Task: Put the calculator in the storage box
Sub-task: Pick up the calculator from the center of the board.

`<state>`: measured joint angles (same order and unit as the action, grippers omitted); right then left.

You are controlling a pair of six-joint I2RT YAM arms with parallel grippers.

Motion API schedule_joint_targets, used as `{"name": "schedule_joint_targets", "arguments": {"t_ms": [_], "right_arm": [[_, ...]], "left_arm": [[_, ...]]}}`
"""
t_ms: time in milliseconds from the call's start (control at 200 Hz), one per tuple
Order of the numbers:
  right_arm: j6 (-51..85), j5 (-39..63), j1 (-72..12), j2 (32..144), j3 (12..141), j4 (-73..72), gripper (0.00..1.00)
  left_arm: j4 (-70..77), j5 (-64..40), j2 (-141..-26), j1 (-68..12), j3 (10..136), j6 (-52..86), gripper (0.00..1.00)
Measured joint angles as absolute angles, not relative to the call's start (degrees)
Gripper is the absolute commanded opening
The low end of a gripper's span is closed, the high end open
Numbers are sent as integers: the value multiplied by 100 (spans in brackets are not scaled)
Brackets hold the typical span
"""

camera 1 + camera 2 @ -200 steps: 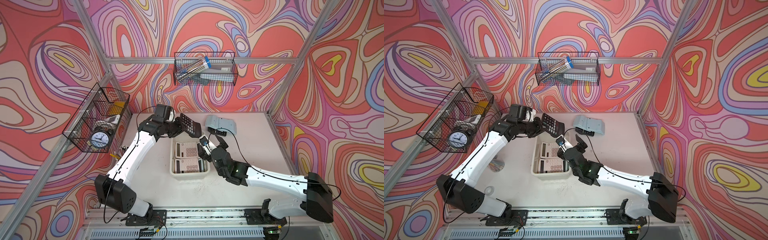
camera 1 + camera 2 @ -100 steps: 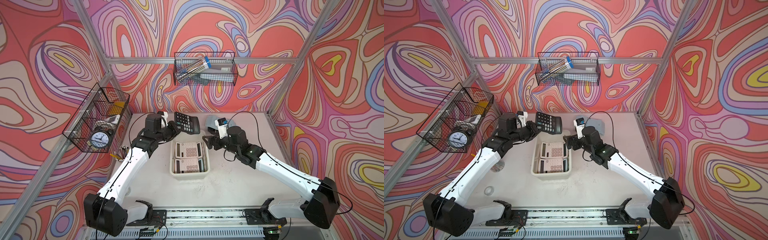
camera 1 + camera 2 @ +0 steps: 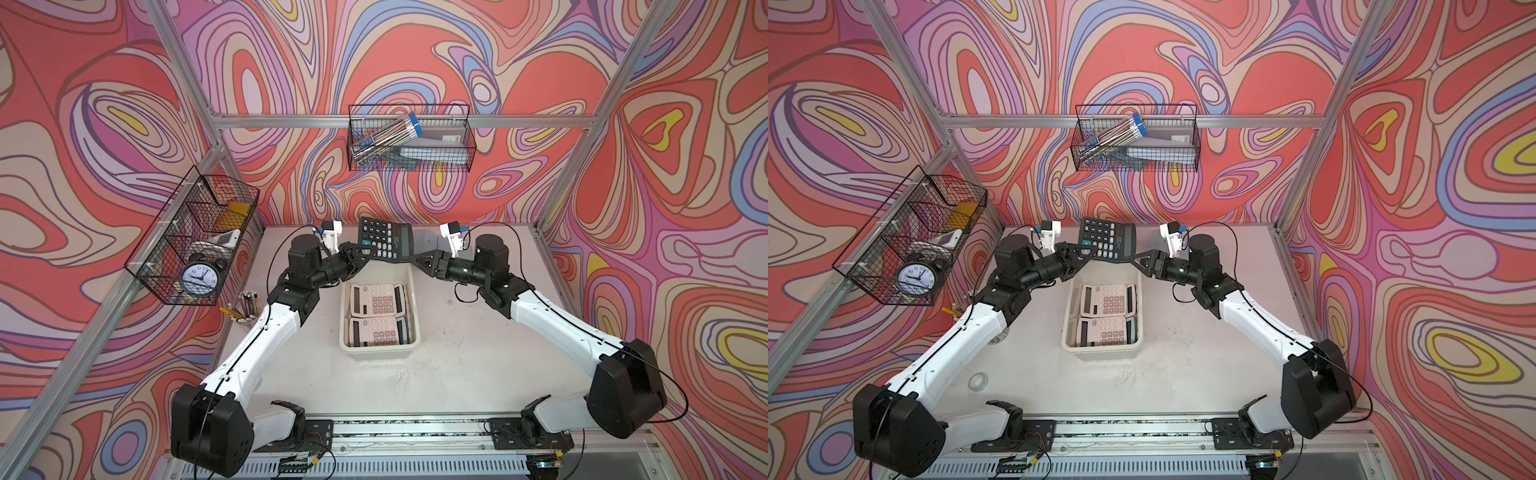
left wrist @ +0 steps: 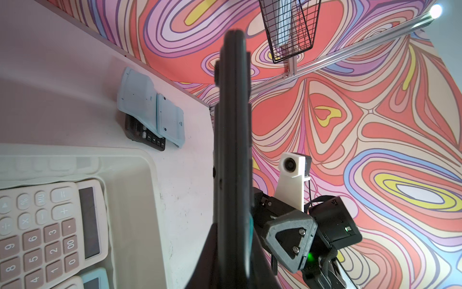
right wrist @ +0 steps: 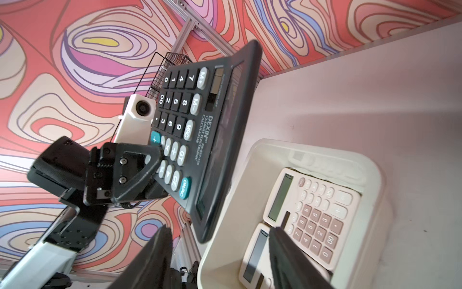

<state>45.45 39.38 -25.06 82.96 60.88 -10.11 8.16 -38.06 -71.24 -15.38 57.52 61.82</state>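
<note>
A black calculator [image 3: 384, 245] [image 3: 1106, 243] hangs tilted above the far end of the cream storage box [image 3: 379, 348] [image 3: 1100, 347]. My left gripper [image 3: 365, 254] [image 3: 1086, 251] is shut on its left edge, over the keys. In the left wrist view the calculator [image 4: 231, 150] stands edge-on in that gripper [image 4: 231, 270]. My right gripper [image 3: 416, 258] [image 3: 1136, 257] is open just right of the calculator. In the right wrist view the calculator [image 5: 200, 140] has its lower corner just ahead of this gripper [image 5: 220, 262], with nothing between the fingers. Two pink calculators [image 3: 376, 299] [image 3: 376, 330] lie in the box.
A blue-grey calculator [image 4: 150, 107] lies face down over another black one [image 4: 145, 135] at the table's back. Wire baskets hang on the back wall [image 3: 409, 141] and the left wall [image 3: 195, 241], the latter holding a clock [image 3: 199, 278]. Pens [image 3: 245, 307] lie at the table's left.
My left arm has carried the black calculator rightward over the box's far end. My right arm has swung from beside the box up to the calculator's right edge, its jaws narrowing.
</note>
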Motion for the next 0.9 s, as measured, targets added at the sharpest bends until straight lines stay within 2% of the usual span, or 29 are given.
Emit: {"name": "schedule_joint_targets", "arguments": {"t_ms": [275, 521, 716, 821, 846, 871, 896], "right_arm": [[5507, 4473, -2429, 8770, 6145, -1876, 40], [5808, 4598, -2429, 8842, 6283, -2156, 37], [5865, 4606, -2429, 9087, 6399, -2196, 19], [6040, 4626, -2438, 9166, 6438, -2193, 0], [6051, 4635, -2438, 9172, 6449, -2178, 0], [6075, 4646, -2436, 9179, 6460, -2169, 0], [6097, 4646, -2438, 9179, 6464, -2161, 0]], "left_arm": [[1122, -3962, -7039, -1538, 5561, 6241, 0], [1232, -4034, -7013, -1538, 5398, 6248, 0], [1232, -4036, -6851, -1538, 5262, 6243, 0], [1203, -3997, -6781, -1538, 5199, 6134, 0], [1192, -3983, -6770, -1538, 5194, 6099, 0], [1184, -3968, -6759, -1538, 5190, 6077, 6], [1166, -3953, -6748, -1538, 5190, 6058, 17]]}}
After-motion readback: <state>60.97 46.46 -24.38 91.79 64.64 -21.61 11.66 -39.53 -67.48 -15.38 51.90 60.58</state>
